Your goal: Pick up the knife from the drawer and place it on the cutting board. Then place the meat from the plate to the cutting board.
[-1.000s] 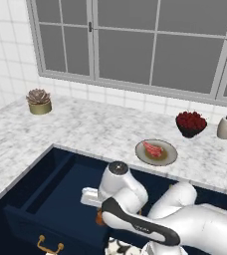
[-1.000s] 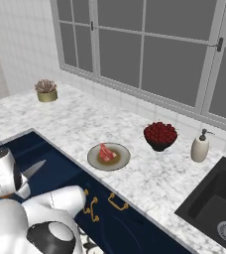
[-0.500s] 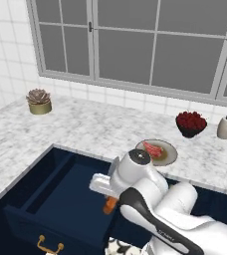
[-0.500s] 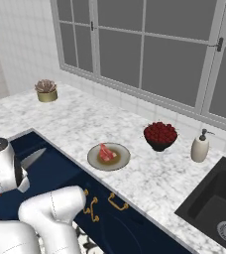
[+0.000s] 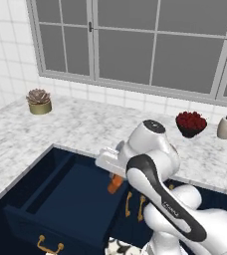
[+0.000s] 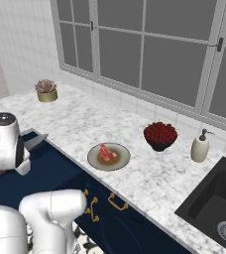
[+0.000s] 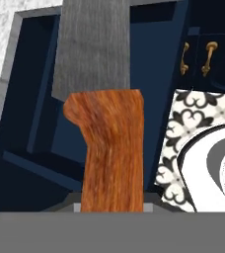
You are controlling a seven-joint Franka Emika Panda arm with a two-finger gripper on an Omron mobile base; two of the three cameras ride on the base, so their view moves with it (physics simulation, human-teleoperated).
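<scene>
The knife (image 7: 107, 133) is held in the gripper (image 5: 116, 180), the fingers closed narrowly on its orange-brown handle. In the hand view the handle rises from between the fingertips and the grey blade extends away from the camera, over the open navy drawer (image 5: 60, 199). In the left base view the handle end (image 5: 114, 184) projects below the hand, above the drawer's interior. In the right base view the blade tip (image 6: 35, 142) points toward the counter edge.

The arm is folded over the drawer: the wrist sits above the drawer's right side, with the forearm bending down and back toward the base.

The plate (image 6: 109, 157) rests on the marble counter (image 6: 149, 173) just beyond the drawer, with the meat (image 6: 105, 153) lying on it. Farther back stand a dark bowl of red berries (image 6: 160, 135) and, beside it, a soap dispenser (image 6: 200, 147). A small potted succulent (image 6: 46, 91) stands well apart near the window. A dark sink (image 6: 216, 208) is at the counter's far right.
</scene>
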